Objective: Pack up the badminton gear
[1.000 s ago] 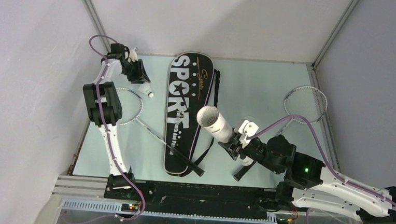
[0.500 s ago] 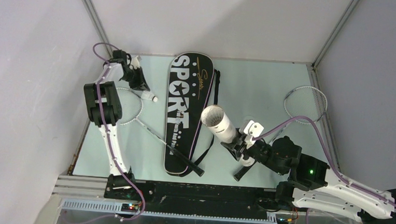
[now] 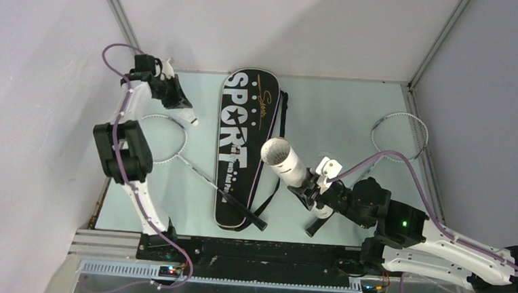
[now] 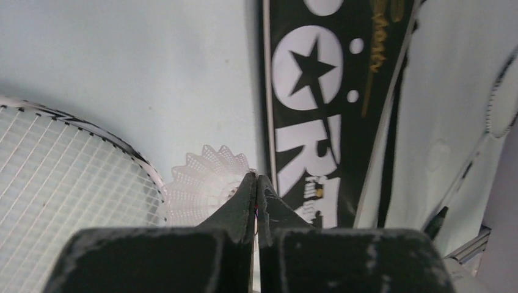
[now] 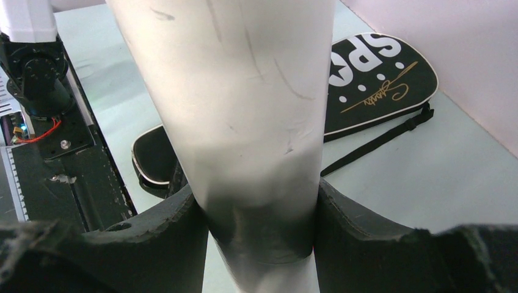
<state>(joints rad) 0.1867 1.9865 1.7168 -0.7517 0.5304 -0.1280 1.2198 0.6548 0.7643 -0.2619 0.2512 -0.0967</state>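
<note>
A white shuttlecock (image 3: 191, 120) (image 4: 201, 183) sits at the back left, between a racket head (image 3: 161, 139) (image 4: 55, 171) and the black "SPORT" bag (image 3: 243, 145) (image 4: 311, 110). My left gripper (image 3: 182, 106) (image 4: 256, 177) is shut, its tips pinched together at the edge of the shuttlecock's skirt. My right gripper (image 3: 306, 188) (image 5: 256, 195) is shut around the middle of the white tube (image 3: 284, 160) (image 5: 244, 110), which tilts up with its open mouth toward the bag. The second racket (image 3: 398, 134) lies at the right, its shaft partly hidden by the right arm.
The left racket's shaft crosses the bag's lower end, its black handle (image 3: 255, 221) near the front. The bag's strap (image 3: 267, 188) (image 5: 379, 137) trails off its right side. Grey walls close in the table on three sides. A black rail (image 3: 250, 251) runs along the near edge.
My left gripper has closed at the shuttlecock's skirt, and the left arm has swung a little back and left. The right gripper and the tube have barely shifted.
</note>
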